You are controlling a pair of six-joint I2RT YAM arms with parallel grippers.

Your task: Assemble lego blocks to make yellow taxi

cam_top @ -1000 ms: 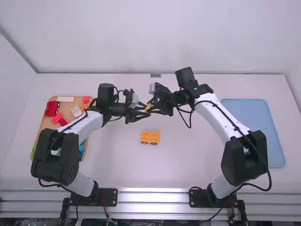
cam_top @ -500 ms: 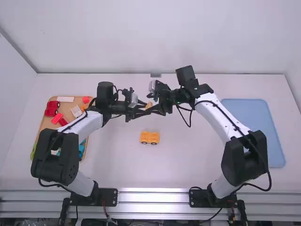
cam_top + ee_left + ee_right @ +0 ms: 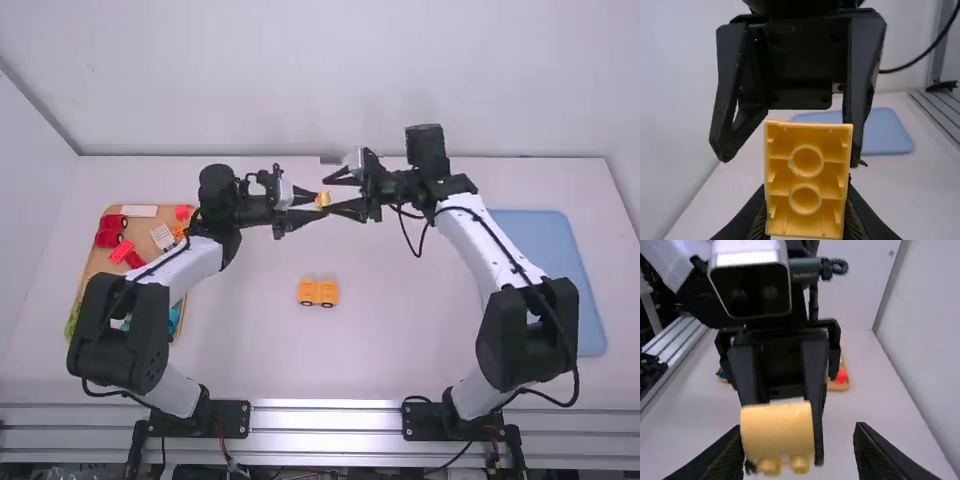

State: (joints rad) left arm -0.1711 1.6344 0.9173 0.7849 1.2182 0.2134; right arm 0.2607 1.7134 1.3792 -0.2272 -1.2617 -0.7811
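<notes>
Above the table, my left gripper (image 3: 313,203) is shut on an orange-yellow block (image 3: 323,199). My right gripper (image 3: 331,196) faces it from the right, open, its fingertips spread to either side of the block. The left wrist view has the block (image 3: 807,172) standing upright, hollow underside with two round tubes showing, between the fingers of my left gripper (image 3: 807,210). In the right wrist view, the block (image 3: 776,430) with its studs is nearer the left finger of my open right gripper (image 3: 797,432). A yellow car base (image 3: 318,292) with dark wheels rests mid-table.
At the left, partly under the left arm, a wooden tray (image 3: 95,262) holds red, white, orange and blue pieces, including a red car (image 3: 110,231). A blue tray (image 3: 560,270) lies at the right, beside the right arm.
Both grippers and the block have risen higher above the table, up the picture. The right gripper has shifted right, and its fingers now stand widely spread. The car base has stayed put.
</notes>
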